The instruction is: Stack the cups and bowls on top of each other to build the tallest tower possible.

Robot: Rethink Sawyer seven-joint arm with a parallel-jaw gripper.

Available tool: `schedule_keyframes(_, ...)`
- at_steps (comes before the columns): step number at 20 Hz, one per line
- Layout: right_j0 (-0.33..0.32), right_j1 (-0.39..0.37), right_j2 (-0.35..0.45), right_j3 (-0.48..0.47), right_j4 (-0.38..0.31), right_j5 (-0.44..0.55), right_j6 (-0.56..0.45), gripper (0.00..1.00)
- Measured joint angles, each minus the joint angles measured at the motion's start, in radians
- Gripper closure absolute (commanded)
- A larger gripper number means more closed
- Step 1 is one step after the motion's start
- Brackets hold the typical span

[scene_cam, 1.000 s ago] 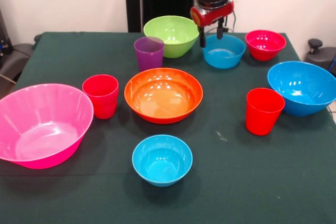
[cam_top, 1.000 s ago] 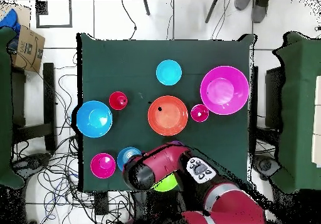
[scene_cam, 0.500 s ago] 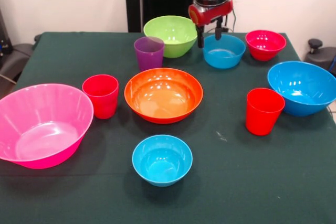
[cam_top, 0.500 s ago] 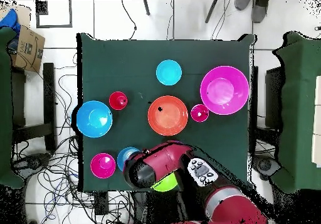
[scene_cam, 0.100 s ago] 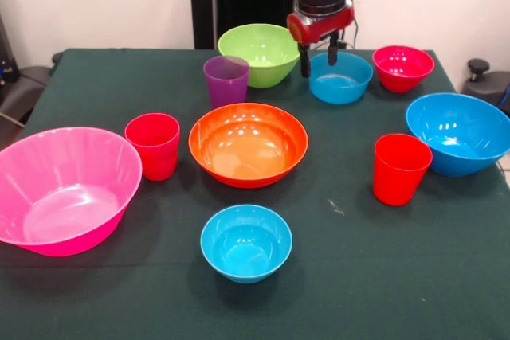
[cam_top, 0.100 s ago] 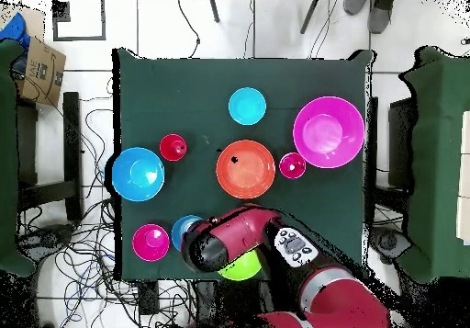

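Observation:
My gripper [scene_cam, 0.100 s ago: 317, 59] hangs open over the left rim of the far small blue bowl [scene_cam, 0.100 s ago: 340, 78], with nothing between its fingers. Left of it stand the lime green bowl [scene_cam, 0.100 s ago: 260, 53] and the purple cup [scene_cam, 0.100 s ago: 226, 80]. A small red-magenta bowl [scene_cam, 0.100 s ago: 403, 67] sits to the right. The orange bowl [scene_cam, 0.100 s ago: 248, 143] is mid-table, with a red cup [scene_cam, 0.100 s ago: 153, 145] on its left and another red cup [scene_cam, 0.100 s ago: 401, 168] on its right. Nearest the camera is a second small blue bowl [scene_cam, 0.100 s ago: 245, 242]. All pieces stand apart, none stacked. From overhead the arm [cam_top, 0.100 s ago: 229, 242] hides the purple cup and part of the lime bowl [cam_top, 0.100 s ago: 240, 269].
A large pink bowl [scene_cam, 0.100 s ago: 64, 189] fills the near left of the green table [scene_cam, 0.100 s ago: 374, 276], and a large blue bowl [scene_cam, 0.100 s ago: 460, 133] sits at the right edge. Cables cover the floor around the table [cam_top, 0.100 s ago: 156, 85] in the overhead view.
The gripper stays over the far small blue bowl, shifting only slightly up and back down. The arm's upper links have turned a little. No bowl or cup has moved.

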Motion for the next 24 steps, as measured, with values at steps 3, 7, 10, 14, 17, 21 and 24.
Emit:
schedule_keyframes(3,0.0,0.024,0.0,-0.011,-0.005,0.0,0.0,0.0)
schedule_keyframes(7,0.0,0.052,-0.001,-0.019,-0.021,0.0,0.0,0.0)
schedule_keyframes(10,0.0,0.076,-0.004,-0.023,-0.037,0.0,0.0,0.0)
schedule_keyframes(14,0.0,0.1,-0.009,-0.027,-0.048,0.0,0.0,0.0)
schedule_keyframes(17,0.0,0.119,-0.016,-0.03,-0.058,0.0,0.0,0.0)
schedule_keyframes(21,0.0,0.134,-0.025,-0.031,-0.069,-0.002,0.0,0.0)
schedule_keyframes(24,0.0,0.148,-0.038,-0.032,-0.079,-0.01,0.0,0.0)
